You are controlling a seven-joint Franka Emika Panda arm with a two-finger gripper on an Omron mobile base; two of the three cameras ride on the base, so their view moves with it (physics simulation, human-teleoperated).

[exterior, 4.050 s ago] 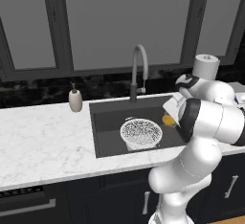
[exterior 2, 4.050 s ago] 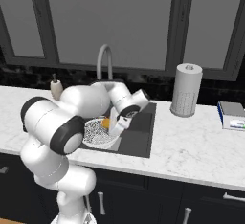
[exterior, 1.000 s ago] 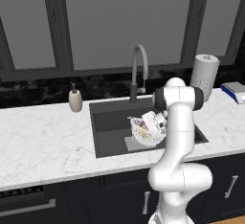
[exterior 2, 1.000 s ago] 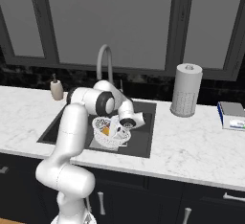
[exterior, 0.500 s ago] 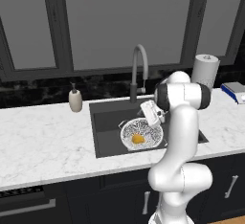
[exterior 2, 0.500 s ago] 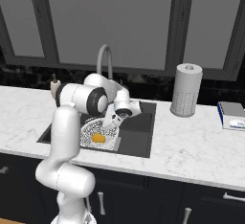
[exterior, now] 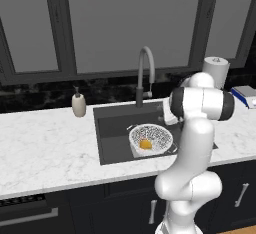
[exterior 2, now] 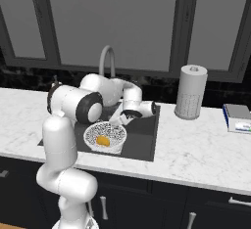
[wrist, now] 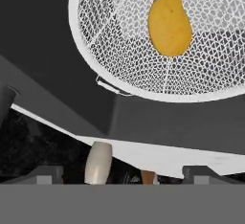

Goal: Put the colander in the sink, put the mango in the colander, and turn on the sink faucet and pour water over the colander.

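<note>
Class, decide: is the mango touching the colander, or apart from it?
Touching. The hand view shows the mango lying directly on the colander's mesh, no gap.

Mango (wrist: 169,23) lies inside the colander (wrist: 115,70), in the sink (wrist: 43,36)

The yellow-orange mango (wrist: 170,22) lies in the white colander (exterior: 151,136), inside the dark sink (exterior: 112,130) below the faucet (exterior: 144,75).
</note>
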